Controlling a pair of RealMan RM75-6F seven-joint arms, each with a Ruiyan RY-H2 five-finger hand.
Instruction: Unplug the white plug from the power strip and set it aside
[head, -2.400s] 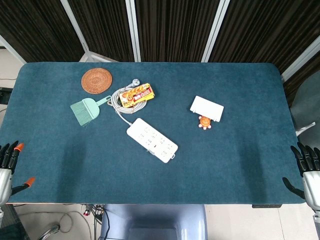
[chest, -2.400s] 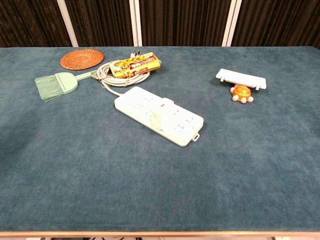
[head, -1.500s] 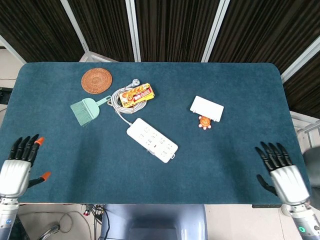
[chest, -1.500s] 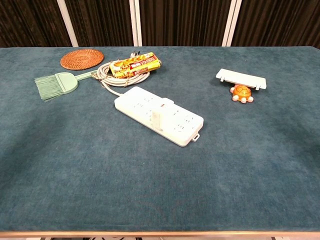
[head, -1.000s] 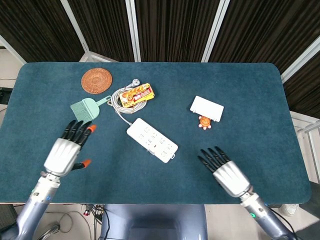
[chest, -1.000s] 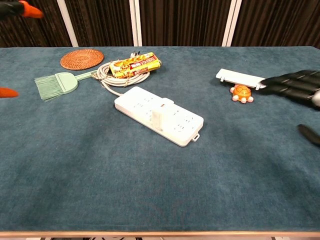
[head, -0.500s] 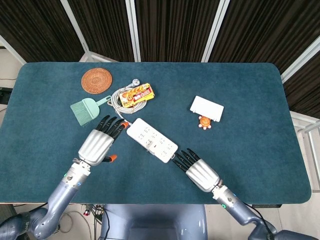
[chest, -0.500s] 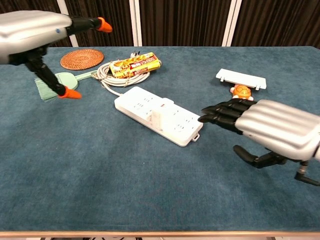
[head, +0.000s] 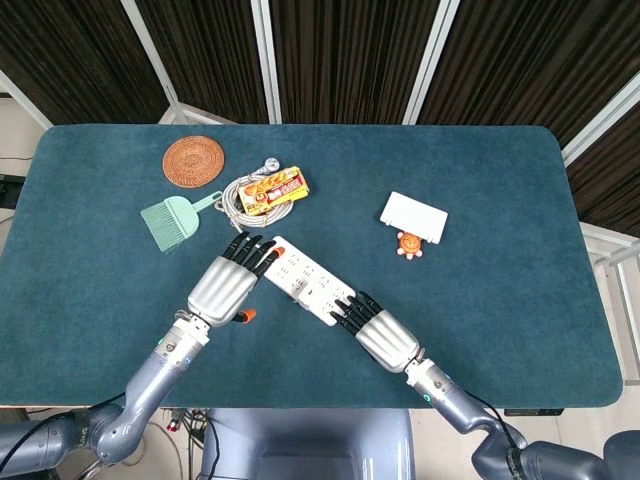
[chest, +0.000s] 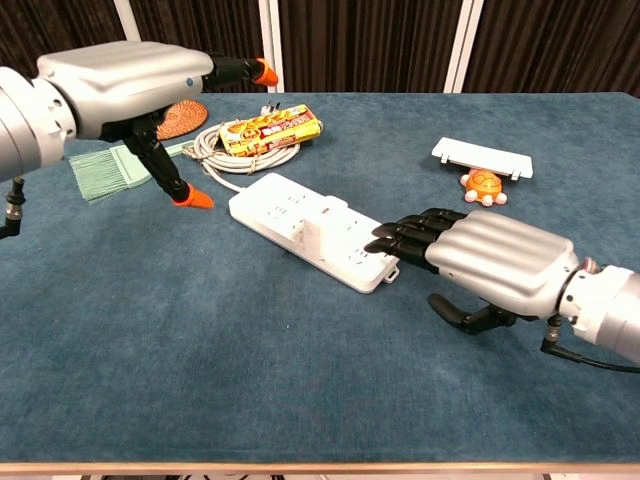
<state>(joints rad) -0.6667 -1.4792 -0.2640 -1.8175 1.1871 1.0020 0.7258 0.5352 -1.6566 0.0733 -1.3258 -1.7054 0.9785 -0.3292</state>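
Note:
The white power strip (head: 300, 277) lies slantwise mid-table, and the white plug (chest: 321, 231) stands upright in its middle. My left hand (head: 228, 283) hovers at the strip's far-left end with fingers spread and orange tips showing; it holds nothing. In the chest view that left hand (chest: 125, 75) is raised above the table, left of the strip. My right hand (head: 385, 338) comes in from the near right, fingers straight, with its fingertips (chest: 385, 243) at the strip's near-right end. Whether they press on the power strip (chest: 300, 220) I cannot tell. Neither hand touches the plug.
The strip's grey cable is coiled under a yellow snack pack (head: 270, 190) behind it. A green hand brush (head: 172, 218) and a woven coaster (head: 193, 160) lie far left. A white flat box (head: 413, 216) and an orange turtle toy (head: 409, 243) sit to the right.
Both hands have moved inward from the table's near corners and closed in on the two ends of the strip. The strip and plug have not moved.

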